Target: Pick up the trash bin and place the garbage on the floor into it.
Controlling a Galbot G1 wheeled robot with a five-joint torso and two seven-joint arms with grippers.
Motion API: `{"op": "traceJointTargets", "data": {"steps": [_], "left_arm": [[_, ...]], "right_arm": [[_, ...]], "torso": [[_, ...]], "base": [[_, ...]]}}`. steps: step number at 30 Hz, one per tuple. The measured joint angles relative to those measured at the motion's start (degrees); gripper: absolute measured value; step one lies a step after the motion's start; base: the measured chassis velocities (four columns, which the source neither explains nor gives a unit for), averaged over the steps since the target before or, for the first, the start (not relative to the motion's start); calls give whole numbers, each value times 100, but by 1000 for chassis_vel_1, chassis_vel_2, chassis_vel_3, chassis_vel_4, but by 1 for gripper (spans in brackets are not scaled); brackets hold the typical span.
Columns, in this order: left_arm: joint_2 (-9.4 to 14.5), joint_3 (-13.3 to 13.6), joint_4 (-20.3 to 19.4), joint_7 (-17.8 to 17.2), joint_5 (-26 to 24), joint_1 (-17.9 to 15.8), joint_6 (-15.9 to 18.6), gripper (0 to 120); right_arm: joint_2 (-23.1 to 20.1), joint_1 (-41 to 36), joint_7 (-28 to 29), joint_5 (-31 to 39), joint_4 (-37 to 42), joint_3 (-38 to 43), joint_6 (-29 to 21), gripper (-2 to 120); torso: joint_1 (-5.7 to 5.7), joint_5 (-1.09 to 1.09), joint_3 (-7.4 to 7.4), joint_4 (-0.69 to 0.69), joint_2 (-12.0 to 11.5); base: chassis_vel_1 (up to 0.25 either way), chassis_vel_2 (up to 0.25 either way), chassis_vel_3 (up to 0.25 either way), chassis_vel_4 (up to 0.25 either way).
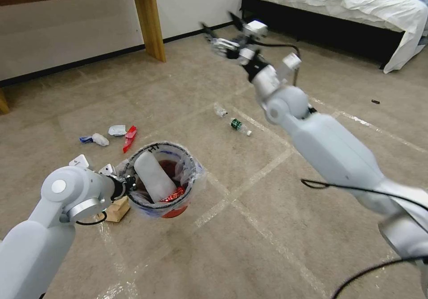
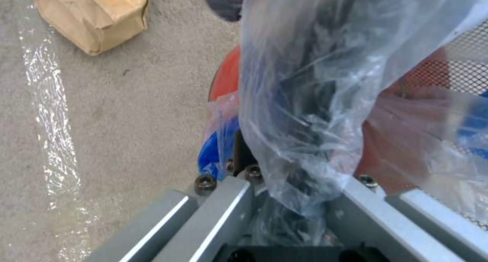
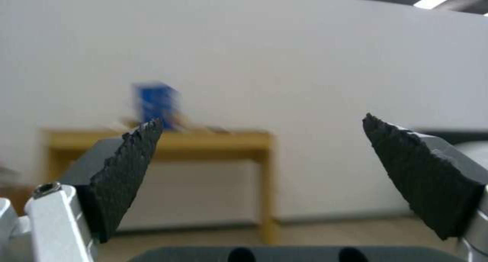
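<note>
You see the left claw (image 1: 129, 186) clamped on the left rim of the trash bin (image 1: 165, 178), holding it clear of the floor (image 1: 249, 245); the bin carries a flat white slipper (image 1: 154, 176) and a crinkled red foil wrapper. Beneath the left arm a brown paper parcel (image 1: 118, 209) lies on the carpet, just beside the bin. Left of the bin rest a red wrapper (image 1: 129, 138), a crumpled white paper (image 1: 117, 130) and a white-and-blue scrap (image 1: 94, 139); beyond the bin lie a clear bottle (image 1: 220, 110) and a green-labelled bottle (image 1: 240, 126), well apart from both claws. The right claw (image 1: 223, 34) is extended high toward the far wall, jaws spread wide and empty.

The left wrist view adds the clear liner bag (image 2: 305, 102) bunched between the claw's plates, the red bin wall (image 2: 226, 77) behind it; a shiny tape line (image 2: 48, 113) crosses the carpet. The right wrist view adds a wooden table (image 3: 167, 140) against the white wall, with a blurred blue box (image 3: 155, 103) standing on it.
</note>
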Motion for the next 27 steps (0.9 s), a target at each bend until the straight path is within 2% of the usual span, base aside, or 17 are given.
{"op": "traceJointTargets", "data": {"steps": [2, 4, 5, 7, 14, 17, 18, 20, 24, 27], "left_arm": [[0, -28, -22, 0, -1, 30, -7, 0], [-3, -109, -99, -4, -5, 118, -35, 0], [-3, -109, -99, -4, -5, 118, -35, 0], [-16, -118, -127, -12, -6, 133, -50, 0], [10, -151, -158, -21, -11, 167, -67, 0], [27, -209, -231, -24, -18, 243, -67, 0], [27, -209, -231, -24, -18, 243, -67, 0], [6, -217, -259, -25, -5, 285, -68, 0], [1, -218, -286, -24, -1, 301, -77, 0], [-26, -195, -308, -24, 12, 301, -99, 0]], "right_arm": [[-43, -240, 143, -184, 57, 130, -32, 100], [-103, -963, 469, -703, 253, 634, -55, 100], [-103, -963, 469, -703, 253, 634, -55, 100], [-157, -1463, 565, -951, 400, 1061, -77, 100], [-243, -2422, 534, -1300, 676, 1940, -20, 100], [-204, -3246, 453, -1480, 900, 2432, 61, 100], [-204, -3246, 453, -1480, 900, 2432, 61, 100], [76, -3870, 452, -1701, 1146, 2924, 80, 100], [373, -4186, 487, -1818, 1361, 3193, 32, 100], [923, -4710, 479, -2112, 1576, 3517, 22, 100]], "torso": [[0, 4, 1, -3, 0], [-1, 1, 0, 3, 0], [-1, 1, 0, 3, 0], [0, 3, 1, 4, 0], [0, 1, 1, 3, 0], [0, 2, 0, 4, 0], [0, 2, 0, 4, 0], [0, -2, 0, 0, 0], [0, 1, 0, 3, 0], [0, 3, 0, 4, 0]], "base": [[0, 0, 0, 0], [0, 0, 0, 0], [0, 0, 0, 0], [0, 0, 0, 0], [0, 0, 0, 0], [0, 0, 0, 0], [0, 0, 0, 0], [0, 0, 0, 0], [0, 0, 0, 0], [0, 0, 0, 0]]}}
